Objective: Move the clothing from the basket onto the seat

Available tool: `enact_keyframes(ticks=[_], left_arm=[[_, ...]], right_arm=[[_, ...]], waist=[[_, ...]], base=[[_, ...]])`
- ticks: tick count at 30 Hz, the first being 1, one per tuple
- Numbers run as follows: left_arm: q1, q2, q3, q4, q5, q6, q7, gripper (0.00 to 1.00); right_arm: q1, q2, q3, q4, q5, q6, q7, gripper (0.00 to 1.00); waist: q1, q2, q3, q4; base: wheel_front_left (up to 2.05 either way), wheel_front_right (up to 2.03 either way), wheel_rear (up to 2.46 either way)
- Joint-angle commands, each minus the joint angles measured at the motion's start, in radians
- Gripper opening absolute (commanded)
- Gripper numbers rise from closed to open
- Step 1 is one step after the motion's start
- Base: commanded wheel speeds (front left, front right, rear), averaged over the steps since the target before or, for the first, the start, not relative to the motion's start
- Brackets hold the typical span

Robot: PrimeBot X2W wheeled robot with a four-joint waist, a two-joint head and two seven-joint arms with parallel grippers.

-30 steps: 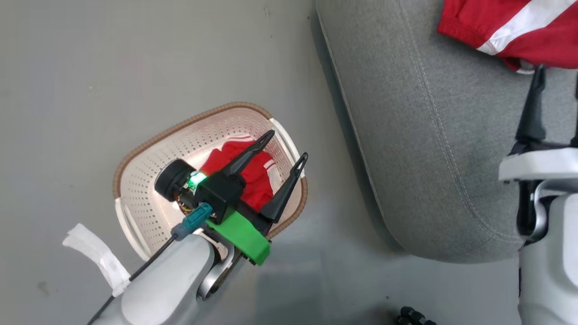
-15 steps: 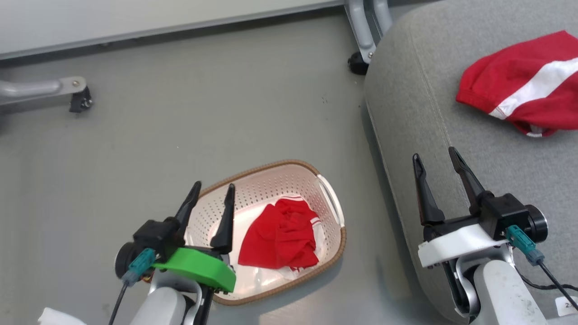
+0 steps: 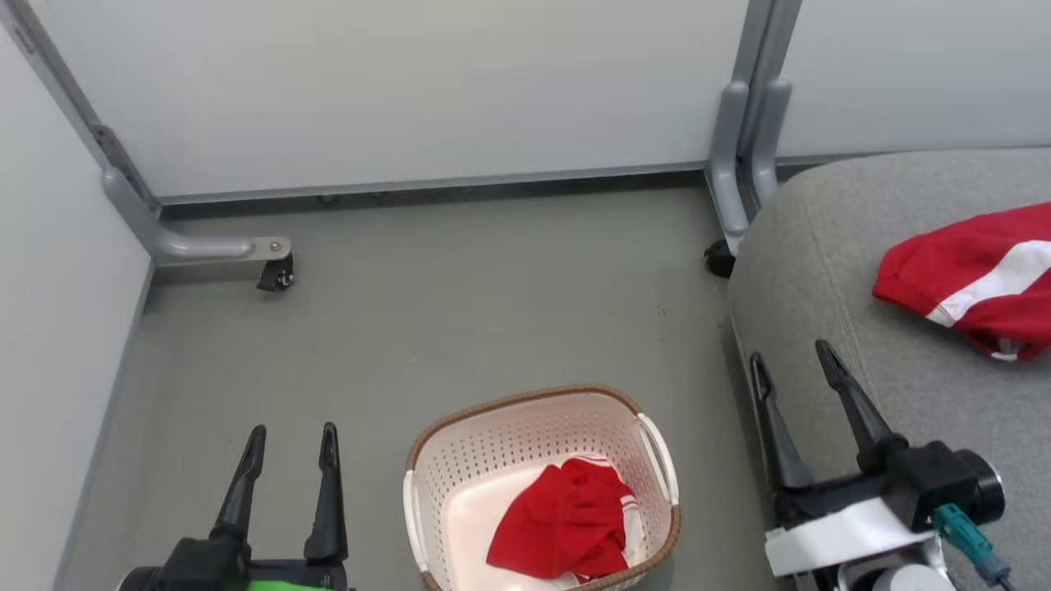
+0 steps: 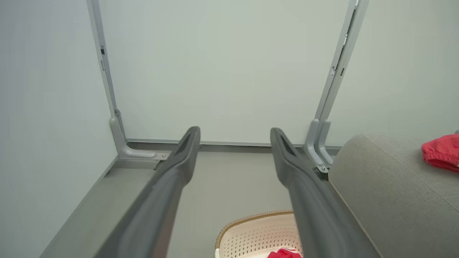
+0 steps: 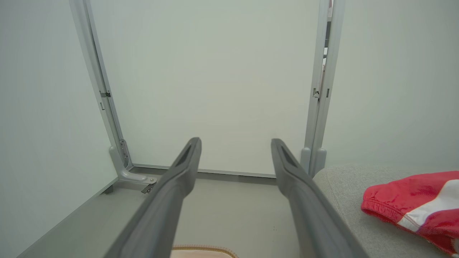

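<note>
We have left gripper and right gripper wide open, empty. Striped garment lies on seat; crumpled garment sits in basket. We risk pinching perforated wall with cloth, dragging or tipping light basket.

The room is lit brightly and evenly from above. Soft shadows are cast on the floor beside the seat and the basket. In the wrist views, the left gripper is blurred up close, and the wall posts are made to lean.
</note>
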Motion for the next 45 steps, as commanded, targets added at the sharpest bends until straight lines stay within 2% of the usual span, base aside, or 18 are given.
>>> enact_keyframes(ticks=[1,5,7,13,23,45], left_arm=[[0.027,0.004,-0.004,-0.033,0.029,0.001,0.0,1.0],[0.101,0.005,-0.018,-0.093,0.004,0.043,0.001,1.0],[0.115,0.004,-0.023,-0.098,-0.008,0.05,0.001,1.0],[0.131,0.004,-0.02,-0.093,0.018,0.036,0.001,1.0],[0.111,0.004,-0.004,-0.09,0.023,0.032,0.001,1.0],[0.112,0.004,-0.028,-0.086,0.029,0.013,0.0,1.0]], right_arm=[[0.034,-0.003,0.004,-0.003,-0.007,-0.002,-0.003,1.0],[0.087,-0.003,-0.008,-0.01,0.009,-0.002,-0.003,1.0],[0.11,-0.003,-0.015,-0.012,0.016,-0.002,-0.003,1.0],[0.156,-0.003,-0.025,-0.003,0.021,-0.002,-0.003,1.0],[0.133,-0.003,-0.048,-0.006,0.01,-0.002,-0.003,1.0],[0.154,-0.003,-0.043,-0.007,0.002,-0.002,-0.003,1.0]], waist=[[0.0001,0.0,-0.049,0.032],[0.0001,0.0,-0.065,0.026],[0.0001,0.0,-0.071,0.024],[0.0001,0.0,-0.079,0.014],[0.0001,0.0,-0.07,-0.009],[0.0001,0.0,-0.065,-0.01]], base=[[0.0,0.0,0.0],[0.0,0.0,0.0],[0.0,0.0,0.0],[0.0,0.0,0.0],[0.0,0.0,0.0],[0.0,0.0,0.0]])
